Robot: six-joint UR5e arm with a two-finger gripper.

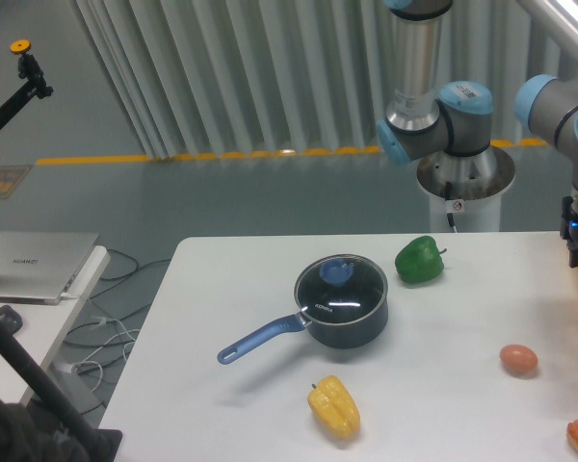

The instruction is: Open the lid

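Glass lid [341, 288] sits on saucepan [342, 308]; a knob slip (gripper's state cannot be told) could drag the pot.

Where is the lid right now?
The lid sits closed on the saucepan near the table's centre, left of the green pepper, behind the yellow pepper.

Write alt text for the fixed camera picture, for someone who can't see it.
A dark saucepan with a blue handle sits on a white table, its glass lid on. Around it lie a green pepper, a yellow pepper and an egg; the robot arm stands behind.
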